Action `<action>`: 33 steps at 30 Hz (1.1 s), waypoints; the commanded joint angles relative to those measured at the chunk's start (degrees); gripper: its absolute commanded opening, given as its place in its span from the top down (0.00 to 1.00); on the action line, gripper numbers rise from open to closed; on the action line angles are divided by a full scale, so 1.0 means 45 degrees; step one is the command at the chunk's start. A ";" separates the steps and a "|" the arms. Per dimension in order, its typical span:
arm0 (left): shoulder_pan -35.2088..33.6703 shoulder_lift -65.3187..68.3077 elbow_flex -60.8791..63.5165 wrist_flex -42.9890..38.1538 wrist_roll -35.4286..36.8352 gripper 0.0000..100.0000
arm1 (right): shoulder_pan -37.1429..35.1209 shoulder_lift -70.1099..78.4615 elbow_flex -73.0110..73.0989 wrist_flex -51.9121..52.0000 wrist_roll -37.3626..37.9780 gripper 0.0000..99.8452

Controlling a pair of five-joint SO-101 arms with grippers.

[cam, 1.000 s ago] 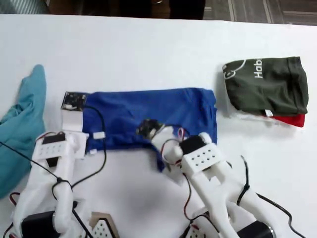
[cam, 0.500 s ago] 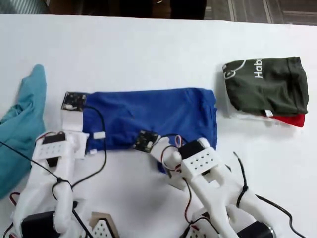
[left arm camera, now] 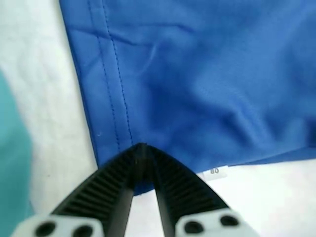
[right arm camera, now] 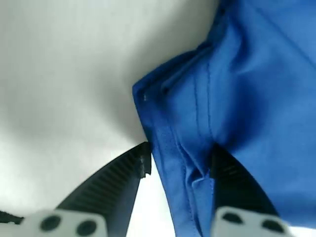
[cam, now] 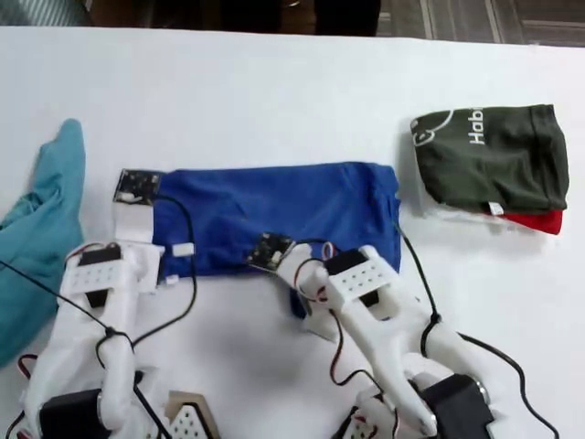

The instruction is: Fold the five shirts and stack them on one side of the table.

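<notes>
The left gripper clenches the smooth blue shirt at its stitched hem. The right gripper, spread, straddles a bunched fold.

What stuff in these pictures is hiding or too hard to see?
- The teal shirt: cut off by the high view's left edge.
- The red shirt: in the high view the green shirt lies on it, so only a strip shows.
- The blue shirt: in the high view the right arm covers part of its near edge.
- How many shirts are in that stack: cannot tell.
</notes>
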State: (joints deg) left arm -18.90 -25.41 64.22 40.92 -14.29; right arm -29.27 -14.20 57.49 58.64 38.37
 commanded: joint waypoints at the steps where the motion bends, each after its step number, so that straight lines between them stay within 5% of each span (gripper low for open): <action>1: -0.0020 -0.0313 -0.0029 -0.0176 0.0098 0.97 | 0.0381 0.0459 -0.0039 0.0068 0.0117 0.86; 4: -0.0020 -0.0313 -0.0029 -0.0176 0.0098 0.97 | 0.0459 0.0440 -0.0078 -0.0010 0.0117 0.99; 14: -0.0020 -0.0313 -0.0029 -0.0176 0.0098 0.97 | 0.0459 0.0440 -0.1133 0.0459 0.0137 0.98; 22: -0.0020 -0.0313 -0.0029 -0.0176 0.0098 0.97 | 0.0869 0.0694 -0.5548 0.3253 0.1954 0.98; 33: -0.0020 -0.0313 -0.0029 -0.0176 0.0098 0.97 | 0.2276 0.5128 -1.1663 0.3917 0.2110 0.98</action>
State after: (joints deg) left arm -18.90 -25.41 64.22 40.92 -14.29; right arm -19.69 4.44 13.45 75.78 47.43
